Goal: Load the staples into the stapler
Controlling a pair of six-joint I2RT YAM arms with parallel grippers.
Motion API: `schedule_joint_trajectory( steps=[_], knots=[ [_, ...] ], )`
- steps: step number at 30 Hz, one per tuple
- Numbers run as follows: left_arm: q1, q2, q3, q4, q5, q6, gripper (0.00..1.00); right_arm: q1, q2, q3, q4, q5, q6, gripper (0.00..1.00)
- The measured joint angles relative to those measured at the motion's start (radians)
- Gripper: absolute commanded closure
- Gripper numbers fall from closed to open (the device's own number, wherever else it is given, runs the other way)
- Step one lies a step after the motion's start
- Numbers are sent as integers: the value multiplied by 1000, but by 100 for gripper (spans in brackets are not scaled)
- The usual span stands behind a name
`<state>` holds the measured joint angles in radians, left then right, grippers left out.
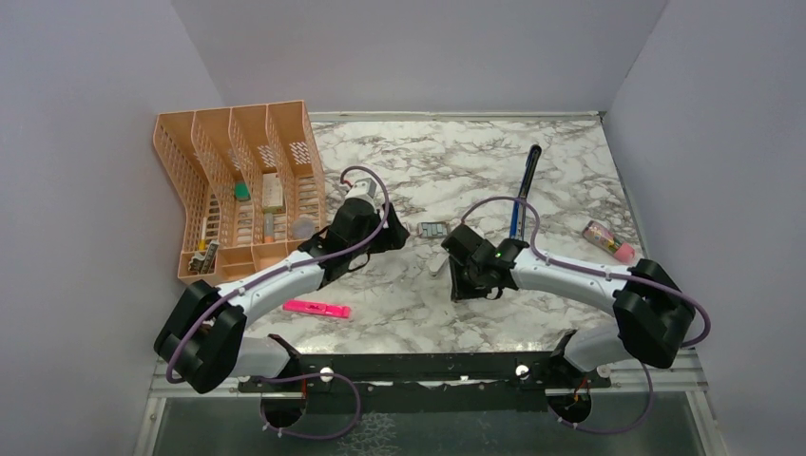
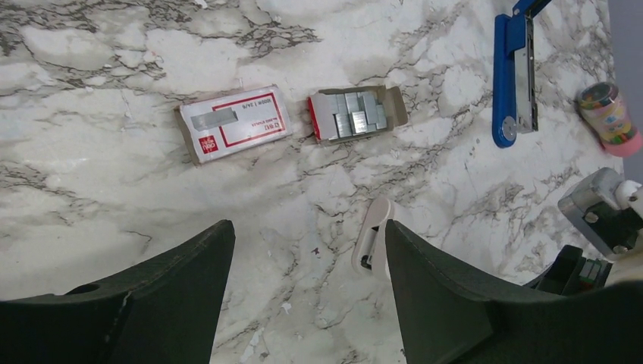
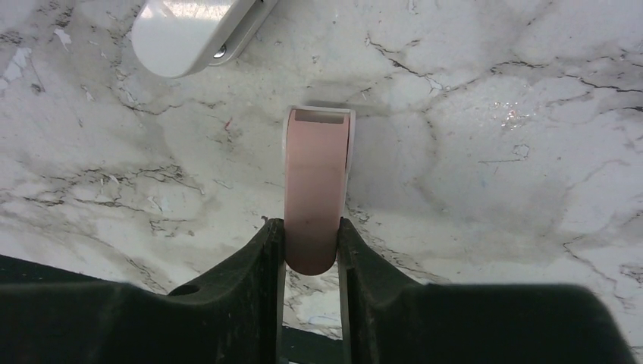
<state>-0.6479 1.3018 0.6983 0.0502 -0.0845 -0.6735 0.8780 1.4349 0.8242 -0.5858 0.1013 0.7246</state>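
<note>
The staples lie as a silvery block in an open tray, with their red-and-white box to the left. From above the tray sits between both wrists. The blue stapler lies hinged open at the upper right; in the top view the stapler points away from me. My left gripper hangs open above bare marble, short of the box and tray. My right gripper is shut on a peach-pink piece, which lies flat on the table. From above, the right gripper hides that piece.
A white capsule-shaped piece lies beside my left gripper's right finger, also seen as the white piece. An orange organiser stands at the far left. A pink highlighter lies near the front. A small colourful tube lies at right.
</note>
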Motion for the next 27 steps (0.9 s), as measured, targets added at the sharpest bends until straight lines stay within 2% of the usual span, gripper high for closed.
schedule_joint_trajectory(
  steps=[8,15,19,27],
  knots=[
    [0,0,-113,167,185,-59,20,-30,-123,-31,54,-2,12,77],
    [-32,13,-200,330,342,-148,23,-203,-222,-129,251,-204,48,77],
    [-55,18,-211,398,389,-169,33,-273,-248,-175,353,-322,107,77],
    [-76,64,-213,486,432,-196,55,-300,-269,-241,496,-488,192,77]
  ],
)
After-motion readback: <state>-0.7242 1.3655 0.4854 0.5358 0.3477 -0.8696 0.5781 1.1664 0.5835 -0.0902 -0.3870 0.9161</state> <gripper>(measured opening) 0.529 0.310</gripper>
